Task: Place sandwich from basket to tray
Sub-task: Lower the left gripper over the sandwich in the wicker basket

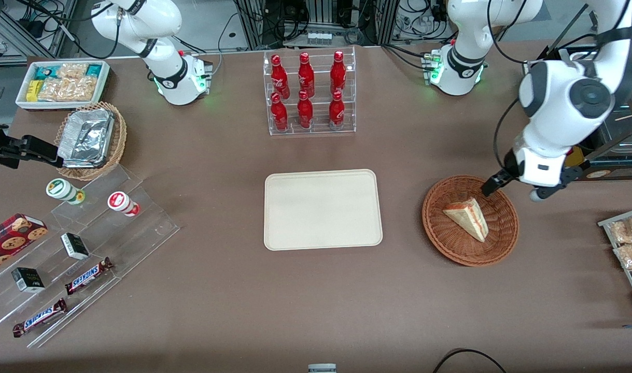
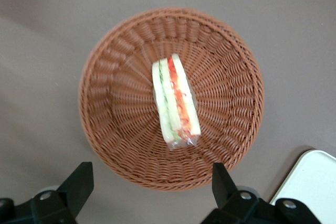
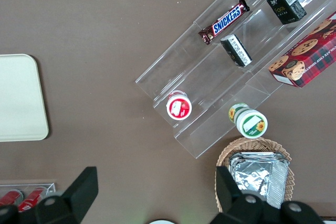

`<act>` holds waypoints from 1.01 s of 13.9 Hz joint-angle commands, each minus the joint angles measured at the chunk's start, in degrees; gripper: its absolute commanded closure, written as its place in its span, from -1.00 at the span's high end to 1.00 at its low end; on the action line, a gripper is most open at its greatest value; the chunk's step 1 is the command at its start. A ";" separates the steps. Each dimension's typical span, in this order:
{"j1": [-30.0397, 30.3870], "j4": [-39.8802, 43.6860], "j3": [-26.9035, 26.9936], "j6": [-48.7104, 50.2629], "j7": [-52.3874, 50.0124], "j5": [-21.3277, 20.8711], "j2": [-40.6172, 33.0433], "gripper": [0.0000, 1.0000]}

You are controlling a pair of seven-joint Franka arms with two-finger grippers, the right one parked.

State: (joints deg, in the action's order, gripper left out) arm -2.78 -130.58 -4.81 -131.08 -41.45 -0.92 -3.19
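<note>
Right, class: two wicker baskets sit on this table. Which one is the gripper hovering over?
The reddish-brown round basket holding the sandwich, beside the tray. The open gripper hangs above it. The lighter tan basket holds foil containers.

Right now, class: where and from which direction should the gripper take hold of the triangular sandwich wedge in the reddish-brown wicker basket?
From above, closing on the two flat bread faces of the triangular sandwich wedge. It stands on edge in the reddish-brown wicker basket, filling layers facing up. The open gripper hovers above the basket's rim.

end effector (image 2: 149, 184): body cut off by edge | tray (image 2: 310, 182): only a corner shows
</note>
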 commanded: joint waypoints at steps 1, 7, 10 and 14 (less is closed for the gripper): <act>-0.03 -4.33 -0.73 -5.83 -4.16 -0.57 -1.29 1.00; -0.03 -4.42 -0.73 -17.00 -9.61 -0.57 7.75 1.00; -0.03 -4.42 -0.73 -20.43 -10.32 -0.57 10.57 1.00; -0.03 -4.25 -0.73 -23.60 -10.76 -0.49 13.82 0.58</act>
State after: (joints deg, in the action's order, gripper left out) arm -2.75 -135.21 -5.54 -152.97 -50.60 -0.92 9.14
